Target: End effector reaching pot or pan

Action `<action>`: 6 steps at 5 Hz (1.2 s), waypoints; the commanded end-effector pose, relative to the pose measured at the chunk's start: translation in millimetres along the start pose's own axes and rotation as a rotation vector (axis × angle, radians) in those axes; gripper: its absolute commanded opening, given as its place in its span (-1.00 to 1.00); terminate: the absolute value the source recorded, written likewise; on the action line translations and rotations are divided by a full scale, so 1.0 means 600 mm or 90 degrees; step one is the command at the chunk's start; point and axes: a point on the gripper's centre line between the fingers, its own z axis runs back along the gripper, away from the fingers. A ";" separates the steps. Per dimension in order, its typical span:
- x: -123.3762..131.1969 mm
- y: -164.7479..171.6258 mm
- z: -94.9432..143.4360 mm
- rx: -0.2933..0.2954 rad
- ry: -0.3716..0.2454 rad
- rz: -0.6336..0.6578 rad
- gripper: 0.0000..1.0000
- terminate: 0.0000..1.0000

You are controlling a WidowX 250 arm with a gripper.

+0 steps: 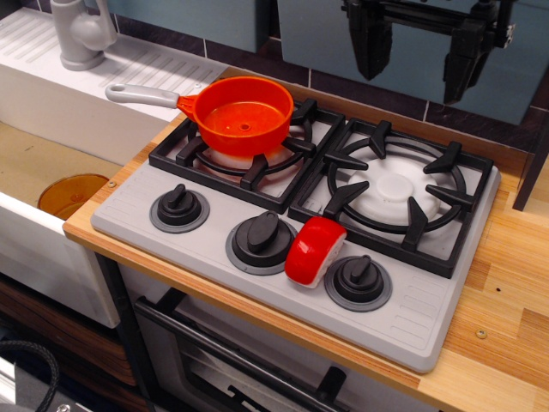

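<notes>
Red-and-white block [315, 250] by knobs, orange saucepan [243, 115] on left burner, tool [420, 51] spread wide, empty, above.

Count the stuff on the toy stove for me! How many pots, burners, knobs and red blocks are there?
Orange pot: 1
Burners: 2, left and right
Black knobs: 3, left, middle, right
Red-and-white block: 1
Total: 7
</notes>
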 end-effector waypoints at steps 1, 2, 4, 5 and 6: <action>0.000 0.000 0.000 0.000 0.000 0.000 1.00 -1.00; 0.021 0.032 -0.009 0.017 -0.029 -0.014 1.00 -1.00; 0.040 0.090 -0.007 0.047 -0.046 -0.015 1.00 -1.00; 0.061 0.138 0.004 0.085 -0.055 -0.016 1.00 -1.00; 0.069 0.162 -0.005 0.085 -0.071 -0.018 1.00 -1.00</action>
